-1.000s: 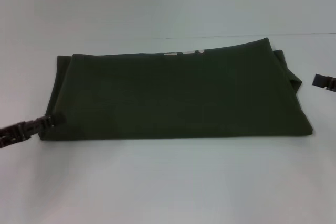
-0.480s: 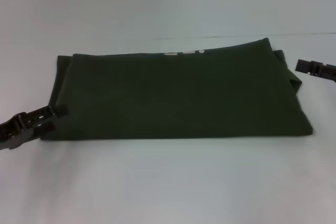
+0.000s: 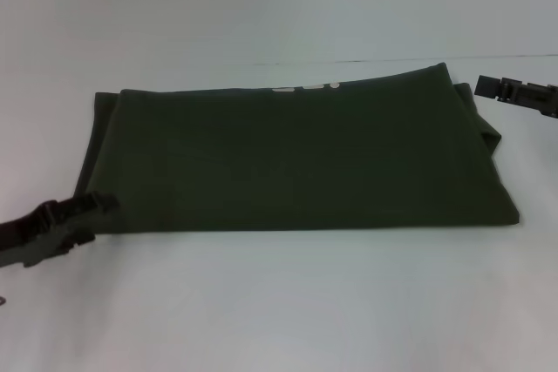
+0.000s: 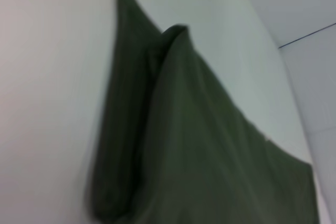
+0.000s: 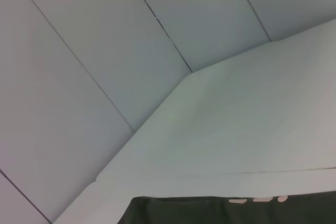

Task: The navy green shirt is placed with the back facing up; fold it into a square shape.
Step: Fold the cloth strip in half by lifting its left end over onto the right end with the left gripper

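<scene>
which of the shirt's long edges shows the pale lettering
The far edge of the navy green shirt; cream marks peek out there, while the near edge is plain.

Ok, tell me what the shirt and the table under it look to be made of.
The shirt looks like soft matte knit cloth, likely cotton: it lies in limp folded layers with rounded edges. The table appears a smooth, hard, pale surface, perhaps laminate; its exact material is unclear.

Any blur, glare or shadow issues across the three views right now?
Head view: soft focus throughout, light flat, no glare; the dark olive-green cloth shirt casts barely any shadow on the white table, while the left pincer looks smeared. Left wrist view: the shirt's folds are blurred, especially the near edge. Right wrist view: mostly wall panels, evenly lit, with only a strip of shirt.
</scene>
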Robot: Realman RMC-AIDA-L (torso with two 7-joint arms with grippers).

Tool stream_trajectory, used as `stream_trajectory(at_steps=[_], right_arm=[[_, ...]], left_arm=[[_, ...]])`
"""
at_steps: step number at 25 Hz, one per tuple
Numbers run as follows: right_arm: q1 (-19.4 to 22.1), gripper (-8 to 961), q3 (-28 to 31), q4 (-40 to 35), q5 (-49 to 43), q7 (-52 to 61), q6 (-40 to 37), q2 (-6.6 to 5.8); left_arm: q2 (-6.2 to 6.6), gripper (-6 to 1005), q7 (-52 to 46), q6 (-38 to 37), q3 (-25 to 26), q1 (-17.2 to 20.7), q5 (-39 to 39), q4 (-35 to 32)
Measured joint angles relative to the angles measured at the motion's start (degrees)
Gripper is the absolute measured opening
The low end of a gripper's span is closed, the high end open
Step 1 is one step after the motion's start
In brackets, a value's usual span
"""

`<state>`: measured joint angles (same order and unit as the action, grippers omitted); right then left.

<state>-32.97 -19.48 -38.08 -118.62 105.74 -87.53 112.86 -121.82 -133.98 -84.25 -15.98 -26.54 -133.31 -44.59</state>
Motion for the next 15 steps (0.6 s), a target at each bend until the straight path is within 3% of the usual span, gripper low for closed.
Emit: stream_trajectory(at_steps=[15], right_arm=[[-0.5,917,-0.2,-0.5,0.1,-0.3,0.3,-0.43]], left_arm=[[0.19,885,-3.1,4.7,-1.6,-1.1,-3.5,1.3]])
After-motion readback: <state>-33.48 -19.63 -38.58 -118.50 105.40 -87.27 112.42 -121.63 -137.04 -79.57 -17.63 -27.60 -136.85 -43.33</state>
